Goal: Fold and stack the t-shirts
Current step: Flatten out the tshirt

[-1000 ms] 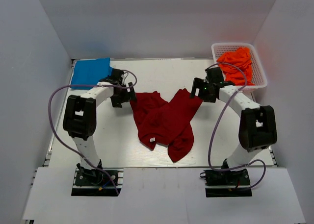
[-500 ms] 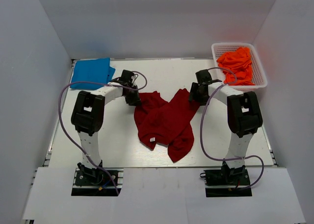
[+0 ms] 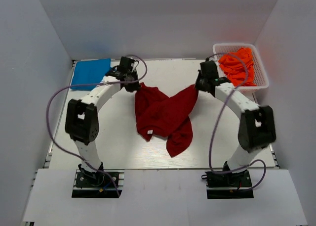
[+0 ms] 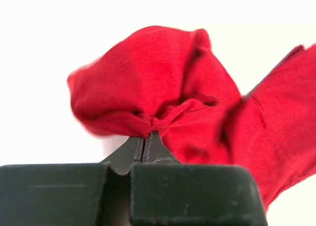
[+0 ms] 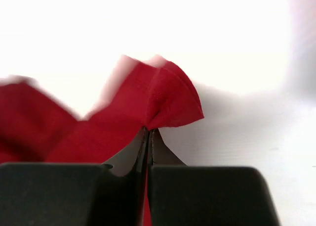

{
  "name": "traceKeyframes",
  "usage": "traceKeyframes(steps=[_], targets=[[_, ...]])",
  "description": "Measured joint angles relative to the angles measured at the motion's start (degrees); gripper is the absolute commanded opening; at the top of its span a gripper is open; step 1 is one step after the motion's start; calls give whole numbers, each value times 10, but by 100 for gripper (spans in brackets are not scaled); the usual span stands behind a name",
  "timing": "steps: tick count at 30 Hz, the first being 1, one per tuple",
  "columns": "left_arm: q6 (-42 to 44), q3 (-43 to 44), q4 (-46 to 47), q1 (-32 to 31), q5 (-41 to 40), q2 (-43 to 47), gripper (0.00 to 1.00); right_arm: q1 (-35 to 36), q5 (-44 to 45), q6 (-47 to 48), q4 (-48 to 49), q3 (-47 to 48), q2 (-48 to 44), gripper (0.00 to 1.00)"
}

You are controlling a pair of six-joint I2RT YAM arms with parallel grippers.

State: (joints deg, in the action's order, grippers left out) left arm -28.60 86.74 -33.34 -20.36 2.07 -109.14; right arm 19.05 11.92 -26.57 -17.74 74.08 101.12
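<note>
**Clerk:** Item one, the dark red shirt?

**Me:** Dark red shirt (image 3: 163, 114): middle of the table (image 3: 113, 142), unfolded, bunched and creased. My left gripper (image 3: 132, 83) is clamped on its far-left edge and my right gripper (image 3: 199, 85) on its far-right edge. Each wrist view shows my fingertips pressed together with a pinch of red cloth nipped between them. The far edge is raised between the two grips. The near part trails down onto the table.

**Clerk:** Status of that item?

**Me:** Fold not yet begun, by my judgement. The cloth is too rumpled. It needs spreading flat first.

**Clerk:** Item two, the blue shirt?

**Me:** Blue shirt (image 3: 90, 72): far-left corner of the table, just beside my left arm, lying as a flat, compact patch. It appears folded. I count it as the base of the stack.

**Clerk:** Item three?

**Me:** Orange shirts (image 3: 238, 64): heaped loose in the white basket (image 3: 260, 81) at the far right. None is folded. I cannot tell how many there are.

**Clerk:** Balance?

**Me:** One seemingly done, one in hand, the orange heap untouched. Most of the work remains, as I judge it.
</note>
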Motion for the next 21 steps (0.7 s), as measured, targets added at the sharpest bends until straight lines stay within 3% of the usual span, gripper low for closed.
traceKeyframes(steps=[8,16,21], targets=[[-20,130,-59,7,-162,181,0,-17,137,46,30,78,-232,0],[-25,202,-118,8,-324,310,0,-30,259,120,29,143,-334,0],[-23,241,-148,7,-364,364,0,-29,265,160,27,200,-370,0]])
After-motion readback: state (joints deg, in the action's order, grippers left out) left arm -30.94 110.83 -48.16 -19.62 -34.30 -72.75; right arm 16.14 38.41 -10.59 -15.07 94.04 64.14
